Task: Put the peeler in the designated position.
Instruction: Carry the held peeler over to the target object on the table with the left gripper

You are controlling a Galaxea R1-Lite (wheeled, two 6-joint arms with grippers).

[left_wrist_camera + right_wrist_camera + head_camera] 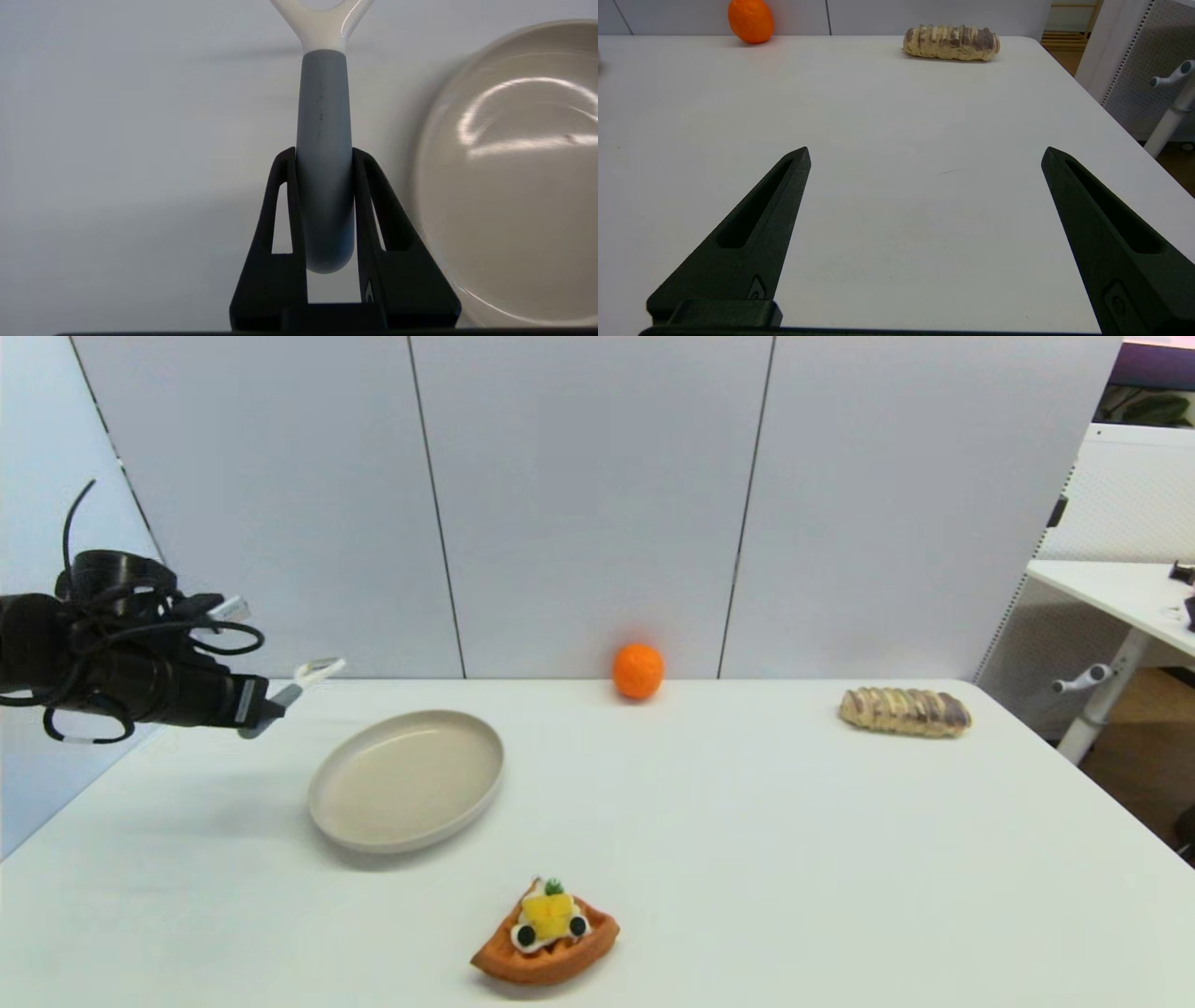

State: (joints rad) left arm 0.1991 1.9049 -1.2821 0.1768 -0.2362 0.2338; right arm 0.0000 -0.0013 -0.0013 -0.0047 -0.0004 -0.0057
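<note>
1. Left gripper [271,709] is raised over the far-left part of the white table [747,821]. Its two black fingers [280,196] are closed tight on the grey handle of the peeler [303,683], one on each side, near the handle's rounded butt end.
2. The peeler is off the tabletop, carried in the air. The white forked head points away from the gripper, toward the back wall; the fork runs out of the left wrist view, so the blade is not seen there.
3. The beige plate [407,791] lies just beside the held peeler, on the side toward the table centre. Wrist view: the plate rim [423,177] is close to the handle but not touching it. The plate holds nothing.
4. Bare white tabletop lies below and to the outer side of the peeler.
5. An orange [639,671] sits at the back edge near the wall, well apart from the gripper.
6. A striped bread loaf [905,711] lies at far right.
7. A waffle wedge with fruit topping [547,933] lies near the front edge, centre.
8. Right gripper [924,154] is out of the head view; its own camera shows the fingers spread wide, holding nothing, raised over bare table with the orange [750,20] and loaf [951,43] far ahead.
</note>
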